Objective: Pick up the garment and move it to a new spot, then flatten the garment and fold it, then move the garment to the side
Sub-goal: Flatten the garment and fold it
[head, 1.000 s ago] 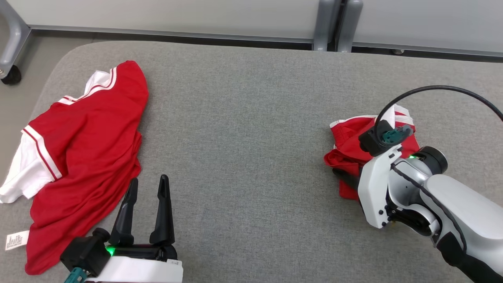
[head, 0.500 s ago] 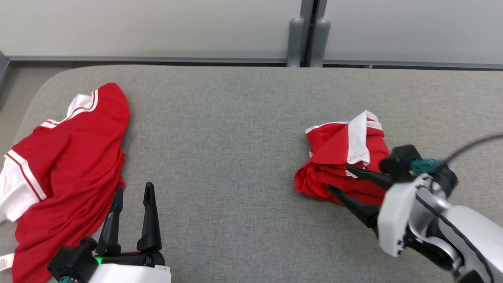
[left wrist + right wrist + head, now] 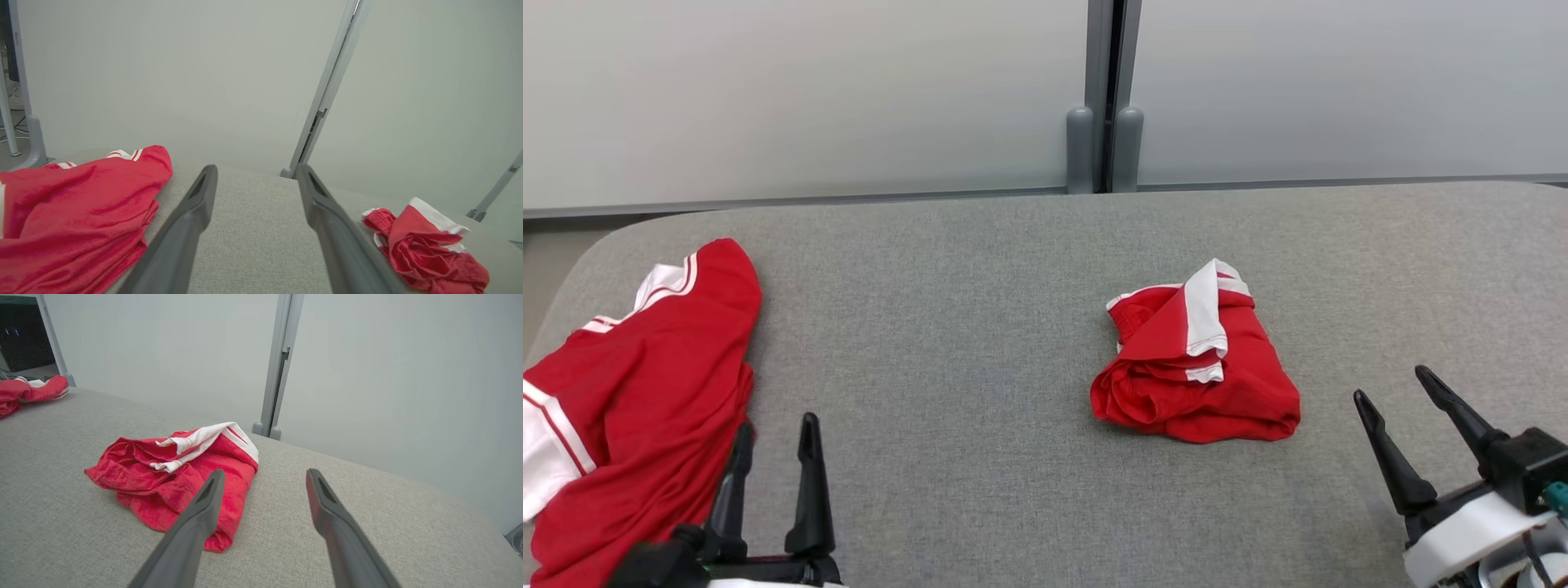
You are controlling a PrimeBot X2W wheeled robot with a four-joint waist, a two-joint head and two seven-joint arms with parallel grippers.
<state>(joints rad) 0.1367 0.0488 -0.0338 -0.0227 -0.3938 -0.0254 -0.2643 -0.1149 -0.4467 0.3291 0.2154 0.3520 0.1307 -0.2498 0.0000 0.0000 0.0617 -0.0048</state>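
Two red pieces lie on the grey padded table (image 3: 980, 327): the folded garment (image 3: 1196, 367) at 3 o'clock from centre, and a spread red jersey (image 3: 645, 367) at 9 o'clock. The right gripper (image 3: 1390, 384), jaws wide and empty, sits at 4 o'clock from the folded garment, apart from it. The left gripper (image 3: 776, 423), equally wide, is just beside the jersey's edge.

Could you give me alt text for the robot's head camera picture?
A roughly folded red garment with white trim lies right of centre on a grey table; a larger red and white shirt sprawls at the left edge. The left end effector and right end effector sit open and empty at the bottom.
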